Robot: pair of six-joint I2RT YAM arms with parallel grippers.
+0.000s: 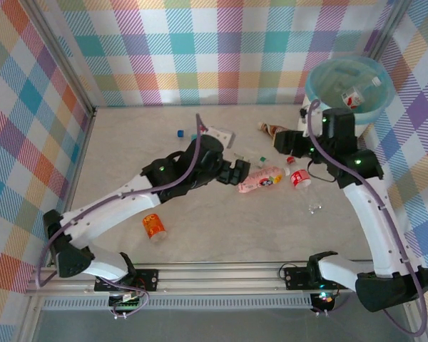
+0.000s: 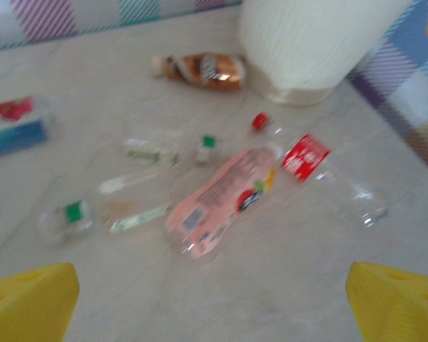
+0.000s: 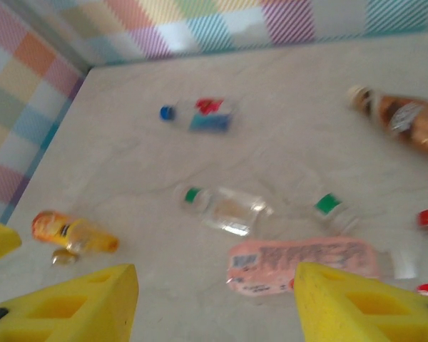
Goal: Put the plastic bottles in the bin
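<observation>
Toward the left front of the pale, marble-look tabletop (image 1: 200,235), an orange bottle (image 1: 154,226) lies alone, close to the left forearm. At centre, the left gripper (image 1: 244,173) hovers with its yellow fingers (image 2: 28,299) spread wide and nothing between them. A pink bottle (image 1: 260,179) lies just beside its tip, with a clear red-labelled bottle (image 1: 301,179) further right. Beyond these, the right gripper (image 3: 215,288) has its fingers apart, holding nothing, near a brown bottle (image 1: 269,129). In the far right corner stands the bin (image 1: 321,78), teal-lined, with one bottle (image 1: 353,96) inside. Pastel plaid walls (image 1: 28,142) enclose the table.
</observation>
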